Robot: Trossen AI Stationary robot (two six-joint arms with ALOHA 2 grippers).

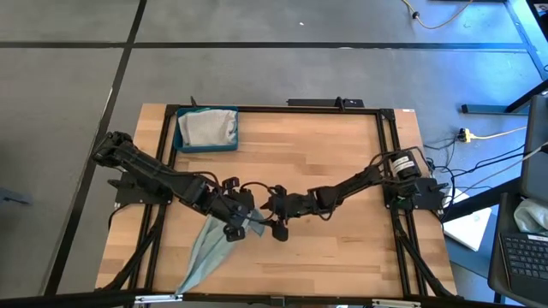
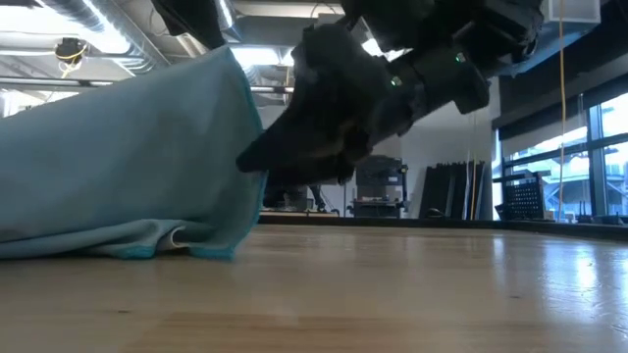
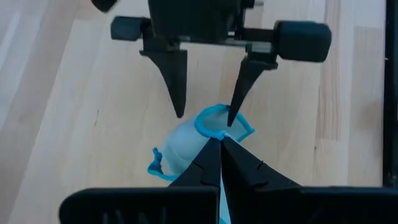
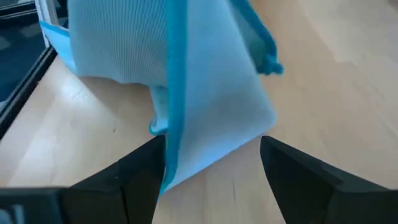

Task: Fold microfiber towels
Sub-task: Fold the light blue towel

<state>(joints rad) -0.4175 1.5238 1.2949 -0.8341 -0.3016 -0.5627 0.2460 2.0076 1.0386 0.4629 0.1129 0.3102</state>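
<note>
I see my left gripper (image 1: 242, 224) pinching the blue towel (image 1: 199, 255), right gripper (image 1: 278, 224) spread; folding barely begun, others wait in the tray (image 1: 206, 147).

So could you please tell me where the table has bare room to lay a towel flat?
The far middle, right of the tray, and the near right corner are bare. The centre is crowded: both grippers meet at the pale blue towel.
</note>
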